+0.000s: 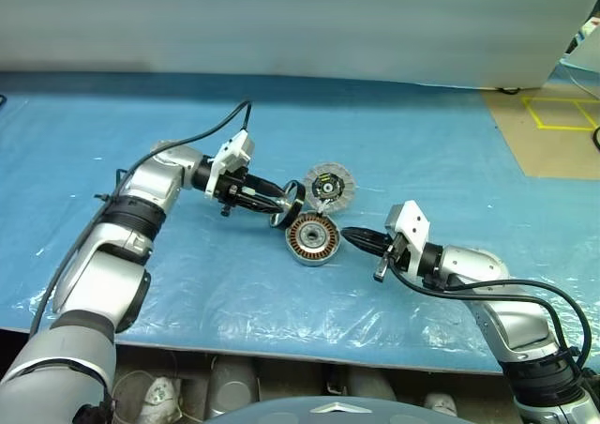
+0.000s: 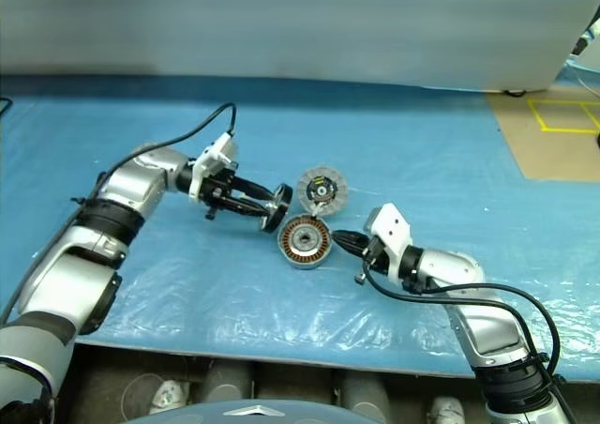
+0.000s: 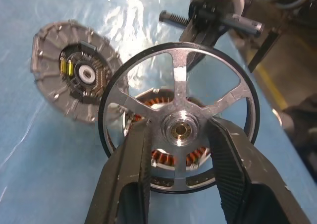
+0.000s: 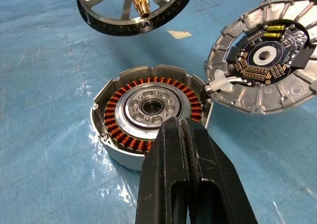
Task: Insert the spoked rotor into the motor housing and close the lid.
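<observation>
Your left end effector (image 1: 287, 202) is holding the rotor (image 3: 179, 126) up, just left of the housing (image 1: 311, 238). Your right end effector (image 1: 349, 235) is shut. If the rotor is tilting, it could jam.

Blue plastic sheet (image 1: 394, 143) covers table, grey wall (image 1: 281, 21) behind

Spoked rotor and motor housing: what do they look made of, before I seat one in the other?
Spoked rotor: bright machined metal spokes and hub, probably aluminium, inside a black rim; a brass-coloured shaft at the centre.
Motor housing: dull silver-grey metal shell with a matte finish, shiny copper-orange wire windings around a polished metal centre. The alloys can't be told by look.
</observation>
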You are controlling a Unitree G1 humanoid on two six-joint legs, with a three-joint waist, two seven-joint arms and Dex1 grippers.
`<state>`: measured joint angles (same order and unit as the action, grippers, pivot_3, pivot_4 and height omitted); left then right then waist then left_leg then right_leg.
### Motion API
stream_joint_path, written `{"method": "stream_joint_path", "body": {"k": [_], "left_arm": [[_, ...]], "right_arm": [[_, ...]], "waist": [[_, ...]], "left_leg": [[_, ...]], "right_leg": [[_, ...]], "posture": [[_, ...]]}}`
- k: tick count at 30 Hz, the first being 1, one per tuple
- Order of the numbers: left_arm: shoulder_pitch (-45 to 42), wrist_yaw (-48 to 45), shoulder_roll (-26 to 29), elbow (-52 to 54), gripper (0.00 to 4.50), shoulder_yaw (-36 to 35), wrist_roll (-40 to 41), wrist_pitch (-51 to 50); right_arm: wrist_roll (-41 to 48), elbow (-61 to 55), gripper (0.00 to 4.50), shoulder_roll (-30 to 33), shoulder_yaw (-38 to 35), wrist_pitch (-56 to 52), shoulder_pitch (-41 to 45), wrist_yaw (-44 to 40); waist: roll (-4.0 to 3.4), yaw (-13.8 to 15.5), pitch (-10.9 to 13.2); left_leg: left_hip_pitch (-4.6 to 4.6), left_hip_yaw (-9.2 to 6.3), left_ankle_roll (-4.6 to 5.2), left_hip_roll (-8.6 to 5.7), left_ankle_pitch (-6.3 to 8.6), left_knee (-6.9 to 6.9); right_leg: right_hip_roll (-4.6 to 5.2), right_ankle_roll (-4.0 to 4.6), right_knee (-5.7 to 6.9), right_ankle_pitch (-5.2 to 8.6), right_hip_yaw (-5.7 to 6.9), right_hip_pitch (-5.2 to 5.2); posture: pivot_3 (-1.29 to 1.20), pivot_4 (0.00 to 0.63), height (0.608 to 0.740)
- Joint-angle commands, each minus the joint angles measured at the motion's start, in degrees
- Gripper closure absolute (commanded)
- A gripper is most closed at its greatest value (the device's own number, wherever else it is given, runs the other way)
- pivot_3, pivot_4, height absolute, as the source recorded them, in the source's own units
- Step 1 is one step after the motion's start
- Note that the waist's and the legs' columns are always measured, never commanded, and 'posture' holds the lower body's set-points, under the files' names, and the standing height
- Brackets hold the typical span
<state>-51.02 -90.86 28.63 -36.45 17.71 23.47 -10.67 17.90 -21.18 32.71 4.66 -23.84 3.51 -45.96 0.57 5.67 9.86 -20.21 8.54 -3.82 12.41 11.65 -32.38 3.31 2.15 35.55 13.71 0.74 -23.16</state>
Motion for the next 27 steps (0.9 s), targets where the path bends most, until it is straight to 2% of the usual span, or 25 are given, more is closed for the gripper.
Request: {"method": "stream_joint_path", "body": {"k": [1,5,11,27], "left_arm": [[1.6,2.1,-1.5,4.9,3.03,-3.2,0.8,-1.6],[3.6,3.8,-3.2,5.9,3.03,-3.9,-1.0,-1.1],[4.1,3.2,-2.5,4.6,3.03,-2.9,-5.3,1.4],[4.7,2.1,-3.7,3.8,3.03,-2.5,-8.8,1.9]], "right_arm": [[0.0,-0.7,4.50,0.3,-0.5,1.3,0.8,-0.1],[-0.2,-0.5,4.50,0.1,-0.1,1.3,1.3,0.0],[-0.3,-0.6,4.50,0.0,-0.1,1.4,1.1,0.1],[-1.0,-0.3,4.50,-0.1,0.1,1.9,1.3,0.2]], "waist": [[0.00,0.0,0.0],[0.00,-0.2,0.0],[-0.01,-0.2,0.0],[-0.01,-0.2,0.0]], "left_leg": [[-0.01,0.00,0.00,0.00,0.00,-0.01],[0.00,0.00,0.00,0.03,0.00,0.01],[0.02,0.00,0.00,0.02,0.00,0.02],[0.02,0.00,0.01,0.02,0.00,0.03]], "right_leg": [[0.00,0.00,-0.01,0.00,0.00,0.00],[-0.02,0.00,-0.01,0.00,0.00,0.00],[-0.02,-0.01,-0.04,-0.01,0.00,0.00],[-0.02,-0.01,-0.04,-0.01,0.00,0.00]], "posture": [[0.00,0.150,0.740],[0.00,0.150,0.740],[0.00,0.150,0.740],[0.00,0.150,0.740]]}}
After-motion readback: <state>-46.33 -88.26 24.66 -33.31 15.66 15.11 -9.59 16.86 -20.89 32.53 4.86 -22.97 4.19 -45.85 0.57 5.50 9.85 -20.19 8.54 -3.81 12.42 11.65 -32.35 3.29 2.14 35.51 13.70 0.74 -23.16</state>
